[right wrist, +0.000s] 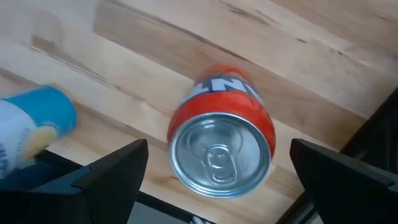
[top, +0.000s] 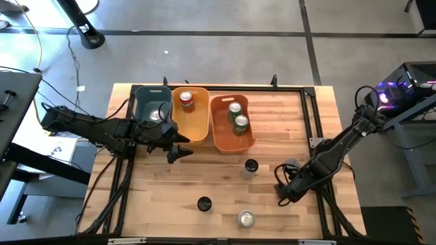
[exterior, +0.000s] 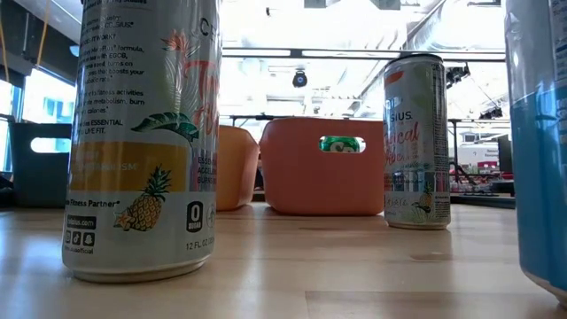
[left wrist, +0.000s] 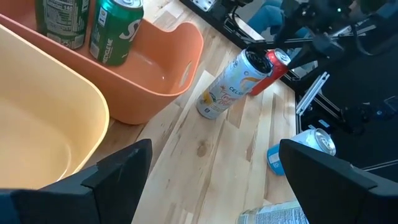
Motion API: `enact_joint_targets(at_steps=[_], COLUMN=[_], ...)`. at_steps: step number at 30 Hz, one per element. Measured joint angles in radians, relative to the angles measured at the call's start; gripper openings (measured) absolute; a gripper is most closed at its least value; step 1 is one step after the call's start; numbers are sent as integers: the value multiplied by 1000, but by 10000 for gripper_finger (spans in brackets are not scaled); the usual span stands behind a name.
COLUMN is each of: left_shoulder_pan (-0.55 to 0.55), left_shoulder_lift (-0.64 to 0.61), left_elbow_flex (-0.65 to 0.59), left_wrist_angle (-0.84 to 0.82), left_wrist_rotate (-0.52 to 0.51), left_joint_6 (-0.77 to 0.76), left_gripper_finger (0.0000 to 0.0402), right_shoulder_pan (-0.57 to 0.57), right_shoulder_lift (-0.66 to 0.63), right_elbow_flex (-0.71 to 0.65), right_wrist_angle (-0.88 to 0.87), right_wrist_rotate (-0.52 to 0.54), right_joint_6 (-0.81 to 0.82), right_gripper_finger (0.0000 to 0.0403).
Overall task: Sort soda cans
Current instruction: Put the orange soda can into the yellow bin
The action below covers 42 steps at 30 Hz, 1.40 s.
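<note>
Two pincers spread over the wooden counter (top: 170, 197)

The right pincer (right wrist: 217, 171) hangs spread above an upright red metal can (right wrist: 222, 144); the left pincer (top: 178, 148) gapes empty beside the yellow plastic bin (top: 199, 126).

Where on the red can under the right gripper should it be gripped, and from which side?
Grip the red can across its round side wall, below the rim, coming straight down. It stands upright on the table, top facing the right gripper, whose open fingers flank it.
</note>
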Motion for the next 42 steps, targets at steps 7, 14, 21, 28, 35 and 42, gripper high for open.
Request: enact_joint_targets(at_steps=[7,14,21,28,35,42], left_shoulder_pan=[0,0,5,96,241,307], left_shoulder_lift=[0,0,-5,-88,-210,-303], left_elbow_flex=[0,0,0,0,2,2], left_wrist_angle=[0,1,59,280,525,529], left_wrist_rotate=[0,0,60,123,128,176], left_joint_6=[5,4,-11,-3,67,58], left_gripper_finger=[344,344,344,344,344,344], right_shoulder_pan=[6,2,-12,-72,-198,-443], right_shoulder_lift=[-1,0,0,-1,-3,2], right_elbow_flex=[-106,-212,-185,68,370,459], right_wrist_angle=[126,289,246,-119,-426,-63], right_wrist_rotate=[-18,-38,-36,67,396,640], right_joint_6=[29,29,-21,-259,-412,-822], right_gripper_finger=[388,388,316,276,276,276])
